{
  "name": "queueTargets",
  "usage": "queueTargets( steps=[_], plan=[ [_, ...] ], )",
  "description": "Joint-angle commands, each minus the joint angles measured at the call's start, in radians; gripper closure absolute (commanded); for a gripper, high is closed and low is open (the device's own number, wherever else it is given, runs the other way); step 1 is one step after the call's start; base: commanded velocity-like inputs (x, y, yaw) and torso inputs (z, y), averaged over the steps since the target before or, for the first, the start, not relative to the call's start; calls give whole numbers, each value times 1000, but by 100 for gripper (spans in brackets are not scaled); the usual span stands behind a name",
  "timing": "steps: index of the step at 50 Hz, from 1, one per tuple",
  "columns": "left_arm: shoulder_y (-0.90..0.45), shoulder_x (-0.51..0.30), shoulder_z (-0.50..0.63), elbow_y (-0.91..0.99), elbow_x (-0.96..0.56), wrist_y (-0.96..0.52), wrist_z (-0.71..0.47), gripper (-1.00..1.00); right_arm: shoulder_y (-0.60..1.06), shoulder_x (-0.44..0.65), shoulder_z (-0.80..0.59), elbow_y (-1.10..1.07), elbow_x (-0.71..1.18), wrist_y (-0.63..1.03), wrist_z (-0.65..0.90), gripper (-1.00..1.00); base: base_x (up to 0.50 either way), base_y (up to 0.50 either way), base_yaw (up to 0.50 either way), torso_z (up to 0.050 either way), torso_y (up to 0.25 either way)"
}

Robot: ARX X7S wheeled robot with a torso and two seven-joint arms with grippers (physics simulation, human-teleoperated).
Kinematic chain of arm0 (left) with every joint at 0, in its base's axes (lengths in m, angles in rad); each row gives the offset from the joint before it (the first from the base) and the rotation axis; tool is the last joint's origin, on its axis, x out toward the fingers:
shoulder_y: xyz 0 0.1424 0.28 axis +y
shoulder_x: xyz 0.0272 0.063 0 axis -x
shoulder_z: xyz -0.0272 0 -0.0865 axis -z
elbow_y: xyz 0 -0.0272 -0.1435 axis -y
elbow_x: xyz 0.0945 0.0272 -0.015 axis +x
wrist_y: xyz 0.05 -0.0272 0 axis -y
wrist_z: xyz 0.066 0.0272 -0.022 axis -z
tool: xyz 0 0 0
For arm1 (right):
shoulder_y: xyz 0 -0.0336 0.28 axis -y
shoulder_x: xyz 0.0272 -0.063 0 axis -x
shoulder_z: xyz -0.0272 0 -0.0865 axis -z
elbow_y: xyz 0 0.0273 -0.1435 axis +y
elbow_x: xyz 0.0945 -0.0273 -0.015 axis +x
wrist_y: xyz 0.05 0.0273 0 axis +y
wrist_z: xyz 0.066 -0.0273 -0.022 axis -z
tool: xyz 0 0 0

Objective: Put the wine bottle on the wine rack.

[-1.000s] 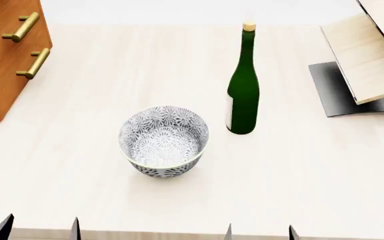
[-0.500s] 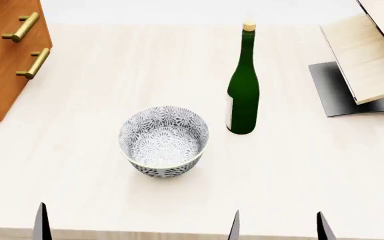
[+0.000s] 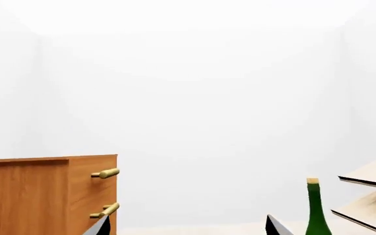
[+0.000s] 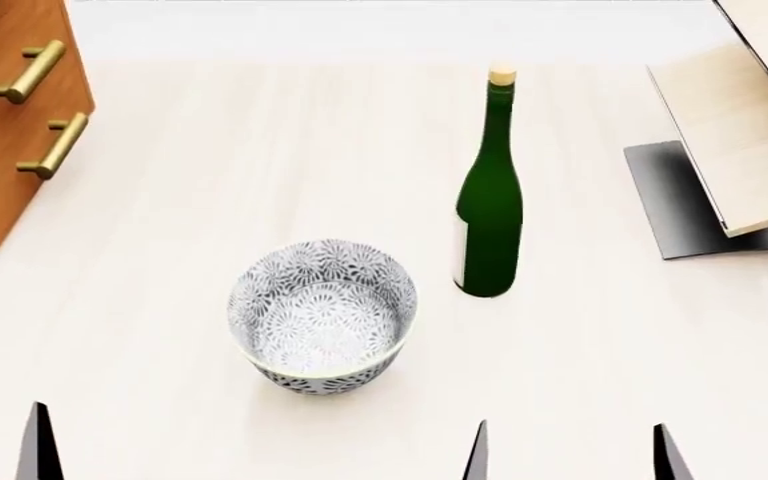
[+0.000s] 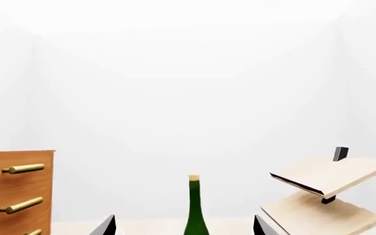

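The wine bottle [image 4: 488, 205] stands upright on the pale wood table, dark green with a cork-coloured top, just right of a patterned bowl. The wine rack [image 4: 738, 140] of slanted light-wood panels on a dark grey base stands at the far right. My right gripper [image 4: 572, 458] is open and empty at the near table edge, in front of the bottle and apart from it. In the right wrist view the bottle [image 5: 195, 210] stands centred between the spread jaws of the gripper [image 5: 184, 229], with the rack [image 5: 328, 193] beside it. My left gripper [image 3: 188, 230] is open and empty; one fingertip [image 4: 40, 450] shows in the head view.
A patterned blue-white bowl [image 4: 321, 315] sits left of the bottle. A brown drawer cabinet [image 4: 11, 120] with brass handles stands at the far left, also in the left wrist view [image 3: 47, 196]. The table [image 4: 224, 180] runs on behind the bowl.
Both grippers' fingertips have spread wider apart at the near edge. The head view has shifted, so the bottle, bowl and rack sit lower in it. Nothing on the table moved.
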Motion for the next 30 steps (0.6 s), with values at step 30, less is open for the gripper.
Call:
queueTargets(
  steps=[30],
  plan=[
    [-2, -32, 26, -12, 0, 19, -39, -100, -1, 36, -38, 7, 2, 4, 35, -100, 302, 0, 0, 0, 0]
  ],
)
